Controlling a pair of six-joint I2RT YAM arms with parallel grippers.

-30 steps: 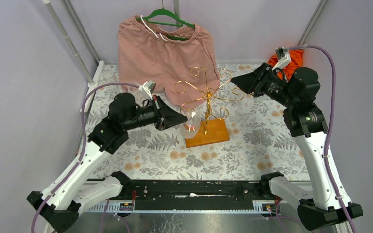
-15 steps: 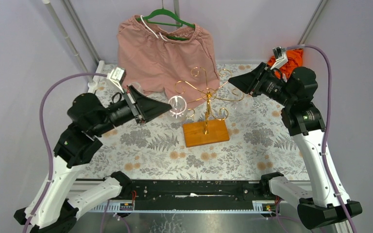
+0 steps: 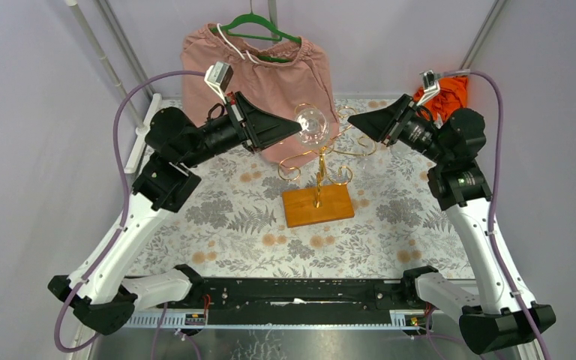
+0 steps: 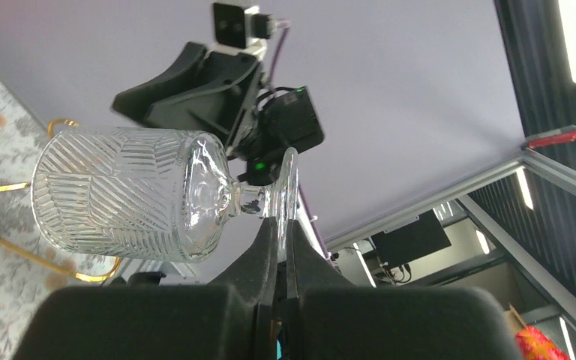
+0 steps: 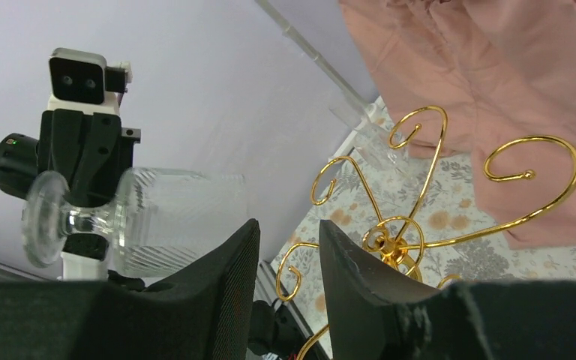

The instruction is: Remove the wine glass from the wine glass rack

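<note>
The wine glass (image 3: 312,126) is clamped by the edge of its foot in the left hand (image 3: 296,129), whose fingers (image 4: 276,247) are pressed together on the foot. The glass is carried upside down in the air. Its ribbed bowl is pointed down towards the desk and its foot is turned up.

The wine glass rack (image 3: 319,161) is found below and just beyond the left hand's fingertips, with its gold post set in the orange-brown wooden base (image 3: 319,204) on the patterned desk (image 3: 390,225). From above, the bowl is seen overlapping the topmost scroll. From the right wrist, a clear gap is shown between the bowl and the nearest gold curl, so the glass is judged to be off the rack. No other glass is seen on the scroll arms.

The right hand (image 3: 352,124) is held in the air facing the left hand, with the bowl between the two. Its fingers (image 5: 217,285) are set apart and nothing is gripped between them. The rack's scrolls are seen just ahead of and below this hand.

Behind the left hand and the glass, pink shorts (image 3: 255,82) are hung on a green clothes hanger (image 3: 259,26). An orange cloth (image 3: 450,88) is partly hidden behind the right hand's wrist.
</note>
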